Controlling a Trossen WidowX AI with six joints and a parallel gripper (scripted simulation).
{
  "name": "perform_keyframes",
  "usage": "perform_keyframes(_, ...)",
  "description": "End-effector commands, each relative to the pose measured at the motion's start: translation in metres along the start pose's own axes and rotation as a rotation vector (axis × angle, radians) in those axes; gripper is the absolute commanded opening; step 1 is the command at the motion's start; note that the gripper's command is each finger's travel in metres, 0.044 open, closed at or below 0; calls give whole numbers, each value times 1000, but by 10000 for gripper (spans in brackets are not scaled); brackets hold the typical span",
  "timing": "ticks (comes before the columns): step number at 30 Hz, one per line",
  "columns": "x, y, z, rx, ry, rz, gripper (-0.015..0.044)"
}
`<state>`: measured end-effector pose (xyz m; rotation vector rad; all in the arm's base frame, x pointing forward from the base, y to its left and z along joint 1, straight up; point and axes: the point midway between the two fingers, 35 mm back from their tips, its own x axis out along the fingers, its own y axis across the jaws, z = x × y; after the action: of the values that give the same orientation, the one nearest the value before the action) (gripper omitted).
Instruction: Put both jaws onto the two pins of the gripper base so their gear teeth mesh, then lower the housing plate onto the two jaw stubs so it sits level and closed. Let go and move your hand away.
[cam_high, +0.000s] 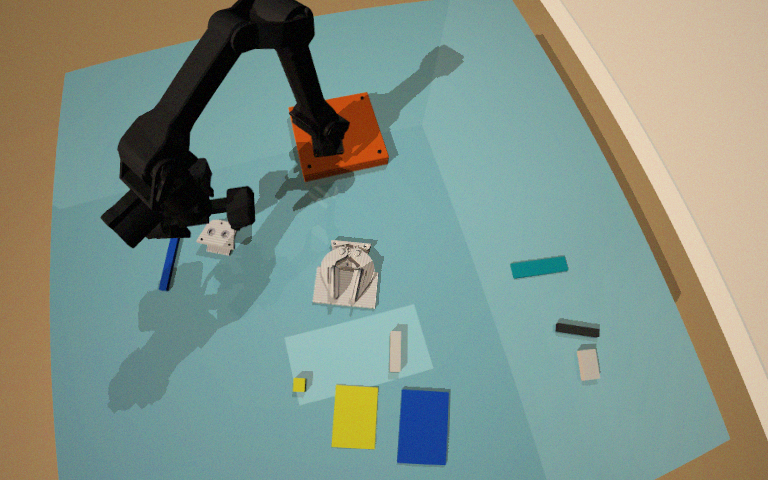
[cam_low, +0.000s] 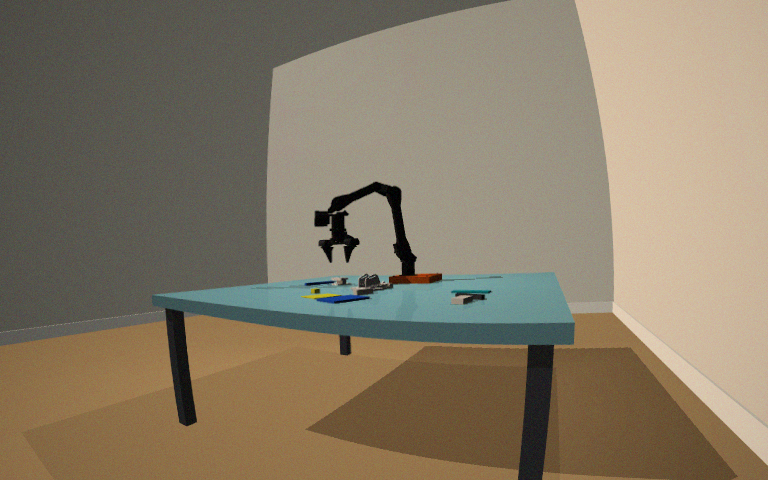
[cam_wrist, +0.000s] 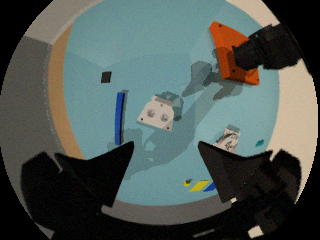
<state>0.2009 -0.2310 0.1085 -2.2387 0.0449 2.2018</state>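
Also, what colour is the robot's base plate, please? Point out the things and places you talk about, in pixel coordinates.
Orange (cam_high: 370, 121) (cam_low: 433, 277) (cam_wrist: 220, 37), with small dark holes near its corners; the top view shows it best.

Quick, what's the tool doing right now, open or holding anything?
Tool: open, fingers wide apart, holding nothing; it hangs above the table.

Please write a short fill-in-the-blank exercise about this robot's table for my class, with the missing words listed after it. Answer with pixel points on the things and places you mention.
1. The arm is mounted on an ____ base plate (cam_high: 370, 121) (cam_low: 433, 277) (cam_wrist: 222, 60).
2. The hand (cam_low: 339, 262) (cam_wrist: 167, 144) is ____, with nothing between its fingers.
3. The large yellow sheet (cam_high: 354, 417) lies beside a large ____ sheet.
4. The white plate (cam_high: 210, 240) (cam_wrist: 159, 112) beside the long blue bar (cam_high: 168, 266) (cam_wrist: 119, 119) has ____ large round holes.

Missing words: orange; open; blue; two
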Motion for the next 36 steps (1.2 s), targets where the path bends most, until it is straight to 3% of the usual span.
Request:
perform_keyframes(1, -1, 4, 5, 86, -3, 2, 440)
perform_keyframes(14, -3, 16, 19, 327, -4, 3, 440)
perform_keyframes(20, 36, 16, 19, 327, -4, 3, 440)
perform_keyframes(36, 55, 16, 19, 327, -4, 3, 440)
